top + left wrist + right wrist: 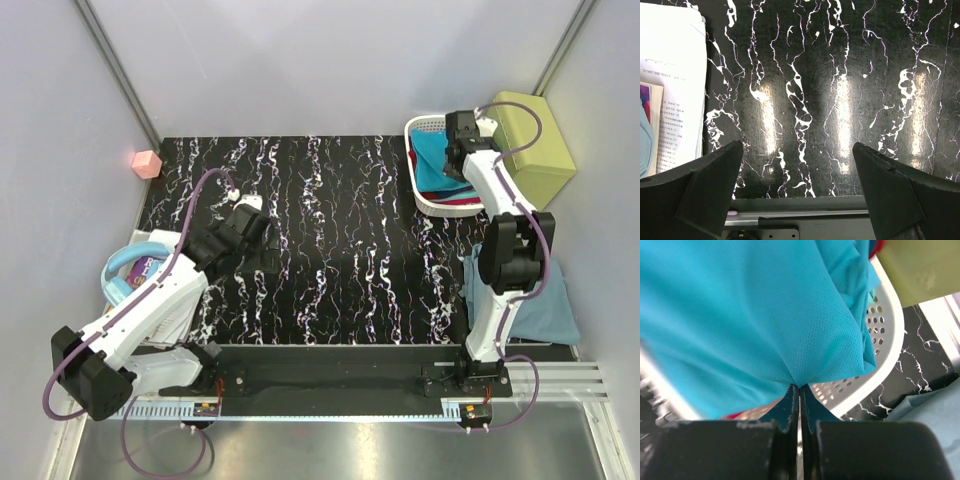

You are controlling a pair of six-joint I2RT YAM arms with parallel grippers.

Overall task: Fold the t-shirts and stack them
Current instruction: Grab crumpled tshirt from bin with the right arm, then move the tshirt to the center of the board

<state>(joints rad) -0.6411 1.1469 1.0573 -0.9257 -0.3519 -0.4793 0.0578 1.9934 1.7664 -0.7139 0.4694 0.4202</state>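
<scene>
My right gripper (800, 387) is shut on a pinch of a bright blue t-shirt (745, 315) and holds it over the white basket (885, 335). In the top view the right gripper (457, 150) is above the basket (422, 128), with the blue shirt (436, 160) and a strip of red cloth (455, 201) in it. A dusty grey-blue shirt (545, 305) lies on the table at the right, behind the right arm. My left gripper (797, 170) is open and empty, well above the bare black marbled table (810, 100); it also shows in the top view (250, 225).
A yellow-green padded box (535, 145) stands right of the basket. White papers (670, 85) and a light-blue ring-shaped object (125, 272) lie at the left edge. A small pink cube (146, 164) sits at the back left. The metal rail (330, 385) runs along the near edge.
</scene>
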